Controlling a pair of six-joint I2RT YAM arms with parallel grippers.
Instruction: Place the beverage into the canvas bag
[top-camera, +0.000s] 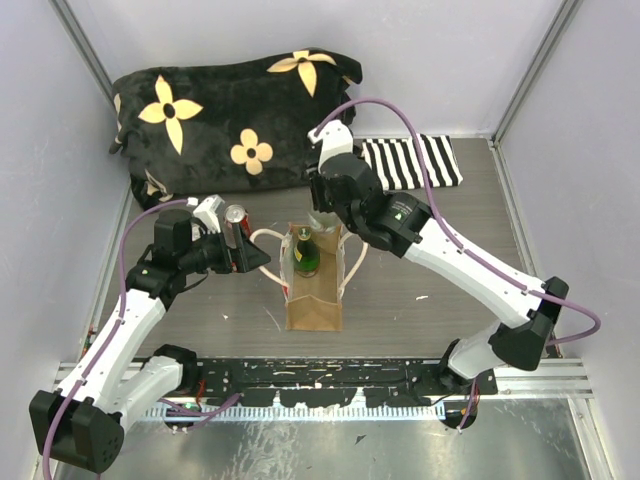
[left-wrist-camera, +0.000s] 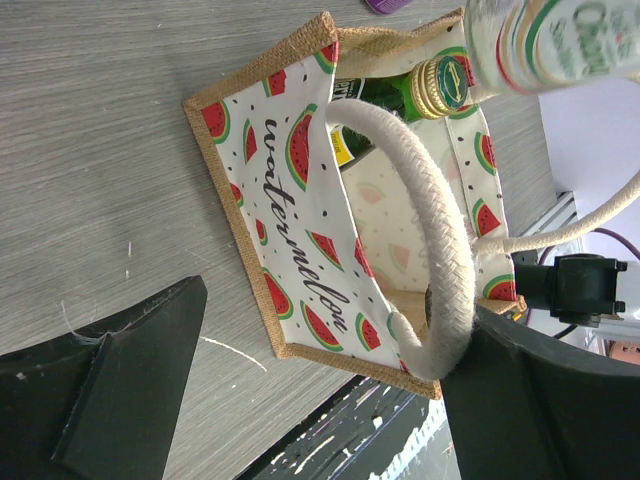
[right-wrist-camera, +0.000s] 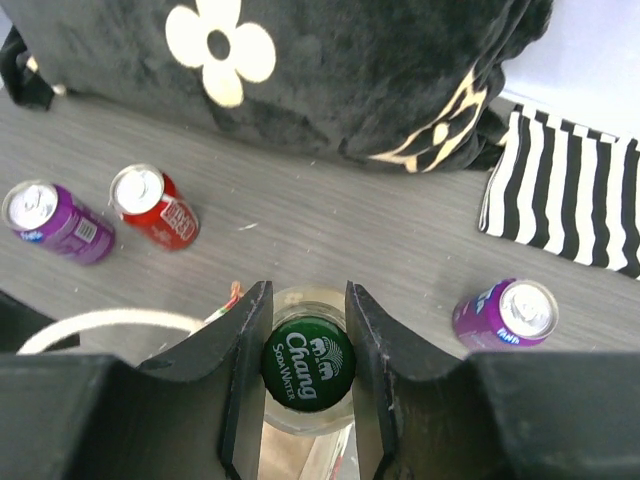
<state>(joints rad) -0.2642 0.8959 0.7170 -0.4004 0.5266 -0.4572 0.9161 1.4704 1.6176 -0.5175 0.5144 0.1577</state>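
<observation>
The canvas bag (top-camera: 313, 300) stands open at the table's middle, tan with a watermelon-print panel (left-wrist-camera: 300, 230). A green bottle (top-camera: 305, 252) with a gold cap (left-wrist-camera: 440, 85) stands inside it. My right gripper (right-wrist-camera: 308, 320) is shut on the neck of a clear soda water bottle with a green cap (right-wrist-camera: 308, 363). It holds the bottle upright just above the bag's far edge (top-camera: 322, 215). The bottle's label shows in the left wrist view (left-wrist-camera: 560, 40). My left gripper (left-wrist-camera: 320, 410) is open at the bag's left side (top-camera: 258, 258), and a cream loop handle (left-wrist-camera: 440, 280) is hooked over one finger.
A red can (top-camera: 236, 218) and a purple can (right-wrist-camera: 55, 222) lie left of the bag, and another purple can (right-wrist-camera: 505, 312) lies to its right. A black plush bag with cream flowers (top-camera: 235, 110) and a striped cloth (top-camera: 410, 162) lie at the back.
</observation>
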